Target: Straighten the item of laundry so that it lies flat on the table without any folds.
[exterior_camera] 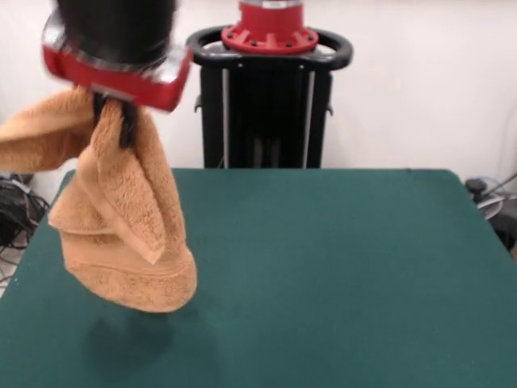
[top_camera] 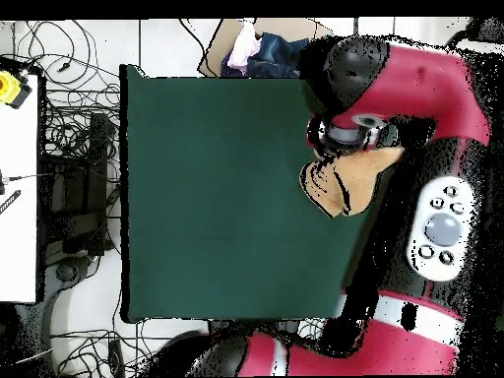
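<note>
The light orange-tan terry towel (exterior_camera: 121, 218) hangs bunched and folded from my gripper (exterior_camera: 113, 121) at the left of the front view, lifted clear above the dark green table (exterior_camera: 323, 275); its shadow falls on the felt below. The black fingers (exterior_camera: 128, 125) are shut on the towel's upper part, with one end draped off to the left. In the overhead view the towel (top_camera: 340, 179) shows under the arm's wrist (top_camera: 354, 128) at the table's (top_camera: 226, 197) right edge; the gripper's red and silver body is visible there just above the towel.
The robot pedestal (exterior_camera: 269, 97) stands behind the table's far edge. Cables (top_camera: 74, 148) lie on the floor left of the table in the overhead view. A cardboard box with cloth (top_camera: 251, 49) sits beyond the top edge.
</note>
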`<act>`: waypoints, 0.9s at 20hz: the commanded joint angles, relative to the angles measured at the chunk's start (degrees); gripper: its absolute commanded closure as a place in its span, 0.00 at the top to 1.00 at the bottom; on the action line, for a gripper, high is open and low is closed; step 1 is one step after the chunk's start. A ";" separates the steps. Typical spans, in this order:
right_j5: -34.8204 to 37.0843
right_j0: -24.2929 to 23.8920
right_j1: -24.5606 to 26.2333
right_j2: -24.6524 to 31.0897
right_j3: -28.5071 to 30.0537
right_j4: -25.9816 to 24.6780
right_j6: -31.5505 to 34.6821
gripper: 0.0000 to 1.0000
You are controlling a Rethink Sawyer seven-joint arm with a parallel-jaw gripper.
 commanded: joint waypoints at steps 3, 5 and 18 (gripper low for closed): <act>-0.82 6.48 -3.97 -0.68 -5.41 -11.74 -10.74 0.00; -3.29 5.73 -2.75 0.21 -5.71 -12.72 -11.60 0.00; -16.10 0.46 2.20 3.76 -4.44 -13.16 -15.48 0.00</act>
